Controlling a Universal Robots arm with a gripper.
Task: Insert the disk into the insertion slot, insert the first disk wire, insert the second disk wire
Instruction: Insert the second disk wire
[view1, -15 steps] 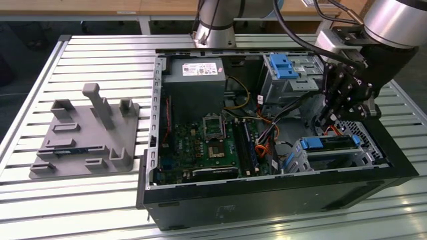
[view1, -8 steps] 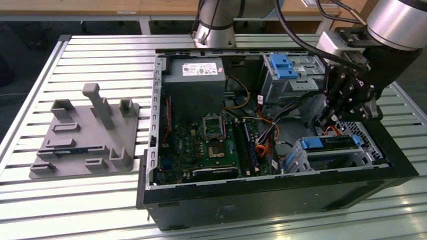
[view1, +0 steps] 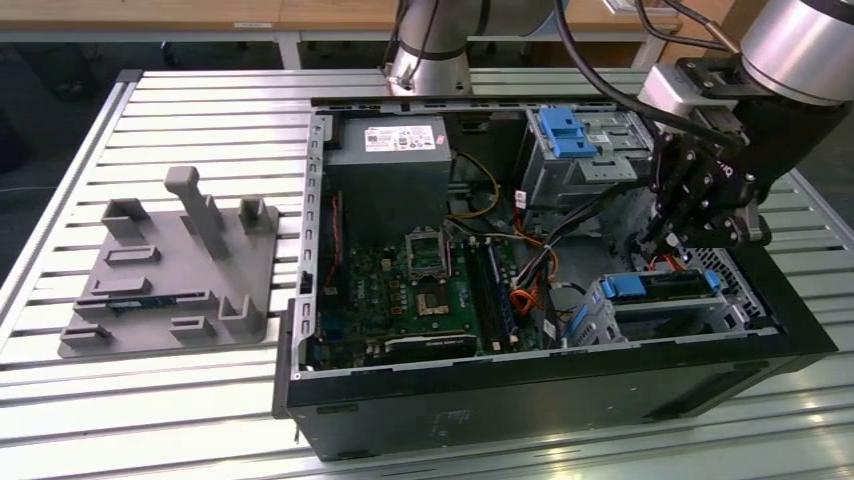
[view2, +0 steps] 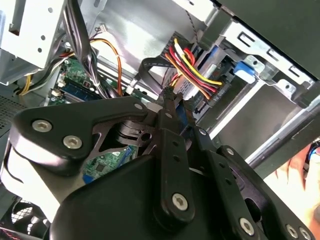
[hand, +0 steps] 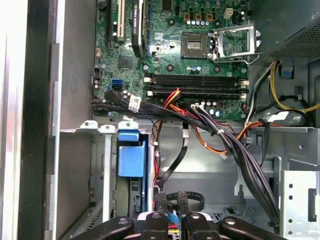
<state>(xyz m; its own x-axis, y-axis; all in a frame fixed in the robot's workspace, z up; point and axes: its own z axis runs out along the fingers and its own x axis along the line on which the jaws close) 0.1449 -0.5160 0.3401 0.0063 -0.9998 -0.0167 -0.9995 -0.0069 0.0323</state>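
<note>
The disk (view1: 667, 286), silver in a blue carrier, lies in the insertion slot (view1: 694, 318), a low perforated cage in the case's corner nearest the exterior view's right. Its blue handle tab (hand: 131, 155) shows in both wrist views. My gripper (view1: 663, 252) hangs just above the disk's connector end. Its fingertips (view2: 167, 97) stand close together, and a blue-and-white piece of a disk wire (hand: 172, 218) is pinched between the pads. A red, yellow and black wire (view2: 192, 67) ends in a black plug (view2: 217, 95) against the disk's edge. I cannot tell how deep the plug sits.
A taller grey cage with a blue latch (view1: 571, 135) stands behind the gripper. The motherboard (view1: 414, 290) and power supply (view1: 387, 150) fill the case's left part in the exterior view. Black cable bundles (hand: 240, 150) cross beside the slot. A grey fixture plate (view1: 174, 270) lies outside. A person's hand (view2: 297, 175) is near the case edge.
</note>
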